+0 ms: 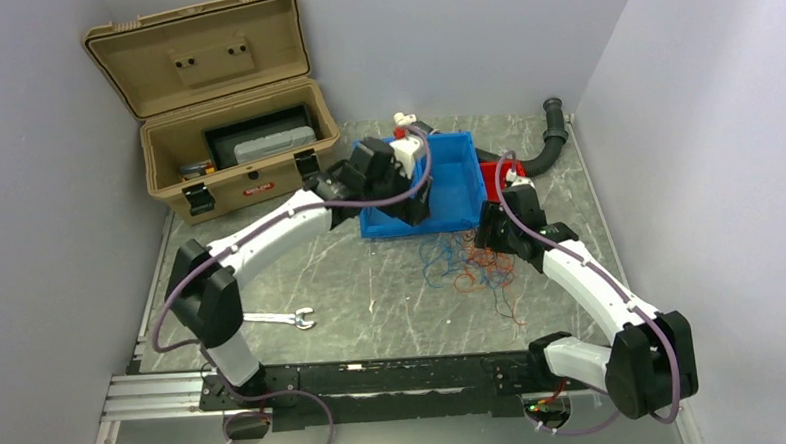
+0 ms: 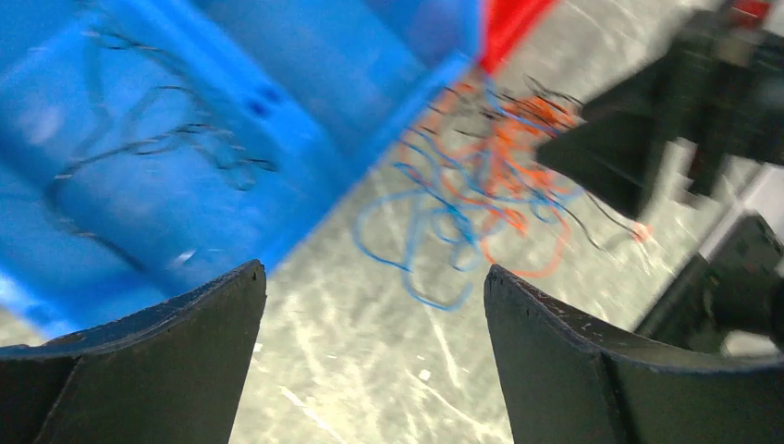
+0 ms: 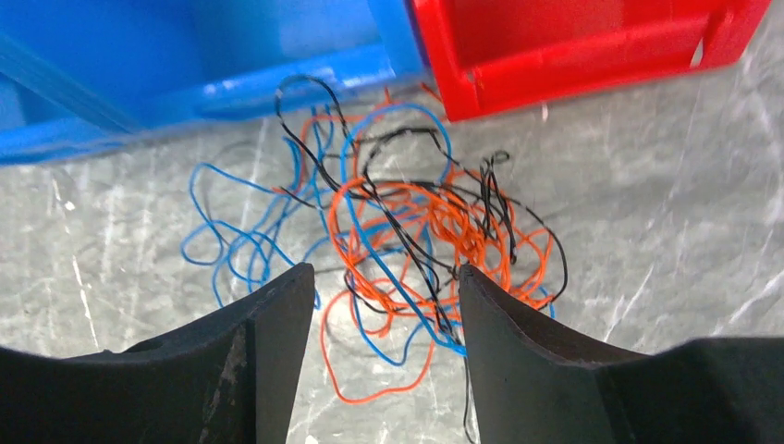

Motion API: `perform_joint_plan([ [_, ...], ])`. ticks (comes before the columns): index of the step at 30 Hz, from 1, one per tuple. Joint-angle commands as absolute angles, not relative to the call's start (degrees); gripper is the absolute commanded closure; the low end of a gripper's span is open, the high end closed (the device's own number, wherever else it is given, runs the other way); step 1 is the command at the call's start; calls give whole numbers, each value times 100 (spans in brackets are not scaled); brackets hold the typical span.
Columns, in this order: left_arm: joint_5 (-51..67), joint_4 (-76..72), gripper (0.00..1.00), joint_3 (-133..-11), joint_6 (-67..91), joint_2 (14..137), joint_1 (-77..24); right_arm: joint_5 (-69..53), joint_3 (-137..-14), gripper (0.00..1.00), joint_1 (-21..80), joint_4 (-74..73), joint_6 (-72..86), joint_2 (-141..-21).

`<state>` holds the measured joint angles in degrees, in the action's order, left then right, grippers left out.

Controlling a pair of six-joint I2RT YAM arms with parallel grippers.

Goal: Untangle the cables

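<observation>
The cables [image 1: 471,264], a loose tangle of blue, orange and black strands, lie on the table [image 1: 372,293] right of its middle, just before the blue bin [image 1: 473,178] and red bin [image 3: 573,46]. The right gripper [image 3: 384,273] hovers over them, jaws apart. The left gripper [image 2: 370,277], jaws wide and empty, hangs at the blue bin's edge.

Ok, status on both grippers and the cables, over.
Left gripper open, empty, by blue bin. Right gripper open, over the cables. Tangle on table, blue bin and red bin close behind.
</observation>
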<state>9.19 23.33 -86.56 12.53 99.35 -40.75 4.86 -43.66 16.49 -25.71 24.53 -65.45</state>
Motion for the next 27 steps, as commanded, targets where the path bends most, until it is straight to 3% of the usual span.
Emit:
perform_joint_plan([
  [1, 1115, 1773, 10, -8009, 1177, 9566, -4590, 399, -3995, 39, 1607, -2351, 2790, -6359],
  [3, 1195, 1586, 10, -7751, 1258, 9618, -4701, 416, -3793, 43, 1607, -2264, 2810, -6433],
  [7, 1522, 1212, 13, -7400, 1454, 9925, -4712, 260, -3603, 74, 1617, -2131, 2778, -6389],
  [10, 1612, 977, 15, -7407, 1498, 10198, -4716, 325, -3516, 82, 1620, -2182, 2799, -6138],
  [14, 1593, 986, 18, -7702, 1481, 10650, -4757, 507, -3501, 100, 1615, -2335, 2783, -5956],
  [18, 1405, 1179, 21, -8108, 1389, 11069, -4920, 427, -3512, 100, 1613, -2357, 2826, -5944],
  [24, 1132, 1455, 33, -8345, 1451, 11479, -5068, 443, -3493, 100, 1617, -2368, 2856, -5808],
  [27, 1157, 1380, 62, -8056, 1541, 11386, -5098, 511, -3459, 100, 1617, -2349, 2904, -5698],
])
